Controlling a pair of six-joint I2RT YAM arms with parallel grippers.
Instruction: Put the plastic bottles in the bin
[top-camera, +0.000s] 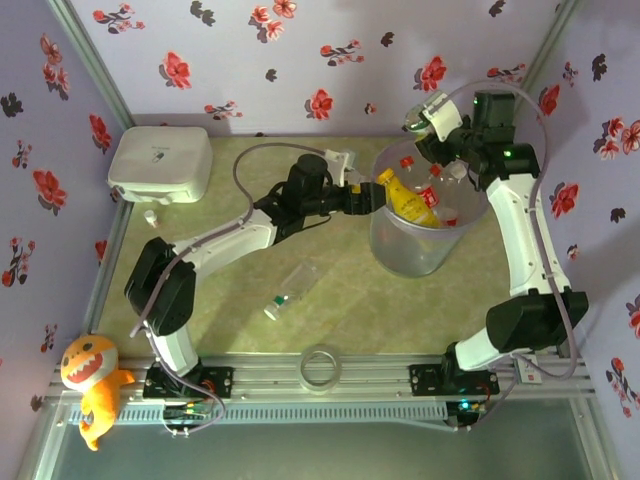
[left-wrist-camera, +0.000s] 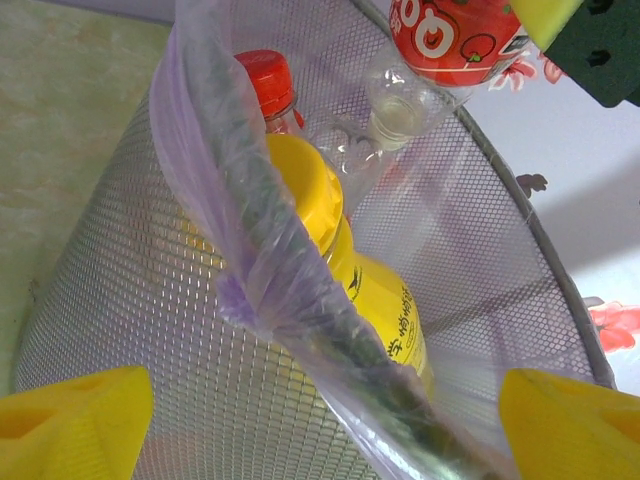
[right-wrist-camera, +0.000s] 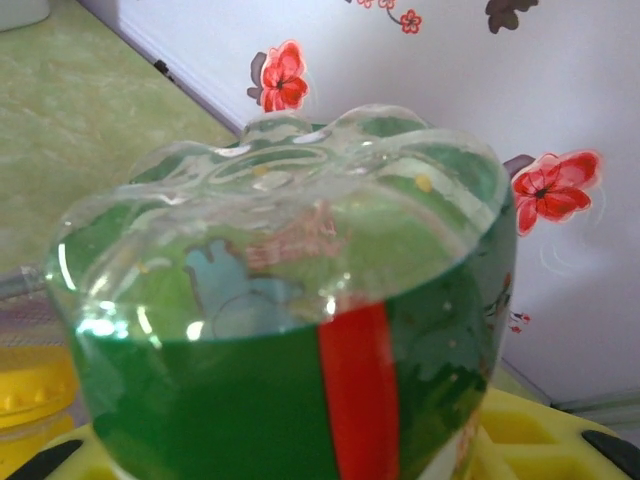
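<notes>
Green table (top-camera: 230, 310) | bin (top-camera: 415, 255): yellow bottle (top-camera: 405, 198), red-capped bottle (left-wrist-camera: 268, 85) | right gripper (top-camera: 428, 118): green-labelled bottle (right-wrist-camera: 290, 330)

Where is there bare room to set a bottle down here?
Bare mat lies between the bin, the lying clear bottle and the tape ring; more between the white box and the left arm. Crowded at the bin's rim, with left gripper and right gripper there.

Lab test booth, mock-home look; floral wallpaper panels (top-camera: 300, 60) (3 sides); alu rail (top-camera: 320, 385) w/ arm bases (top-camera: 185, 383).
</notes>
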